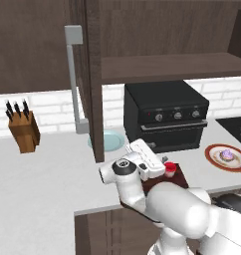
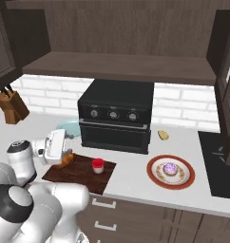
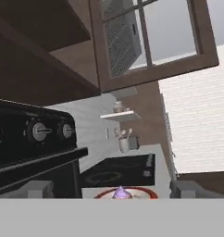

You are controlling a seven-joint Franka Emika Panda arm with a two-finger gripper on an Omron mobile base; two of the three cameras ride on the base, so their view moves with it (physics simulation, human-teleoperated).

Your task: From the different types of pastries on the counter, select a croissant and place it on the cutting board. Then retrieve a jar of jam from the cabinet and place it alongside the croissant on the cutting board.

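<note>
From my remote station, I see the robot's fingers (image 3: 112, 190) spread wide and holding nothing, the hand hanging just above the left end of the cutting board (image 2: 83, 178). The dark wooden board lies on the pale surface (image 2: 136, 182) in front of the black oven (image 2: 114, 118). The jar of jam (image 2: 98, 165), red-lidded, stands upright on the board near its middle. The croissant (image 2: 67, 160) lies on the board too, at its left end, partly hidden behind the white hand; jar and croissant are near each other but apart.

To the right of the board, a round frosted pastry (image 2: 170, 168) sits on a red-rimmed plate (image 2: 157, 178). A small yellowish item (image 2: 163, 135) lies on the surface beside the oven; I cannot tell what it is. A pale blue plate (image 1: 112, 141) rests left of the oven, and a knife block (image 1: 24, 130) stands further left by the tiled wall. Above, the cabinet (image 1: 92, 74) door stands swung open, its grey bar handle (image 1: 72, 79) facing the left base camera. In the hand camera, the pastry shows between the two finger tips.
</note>
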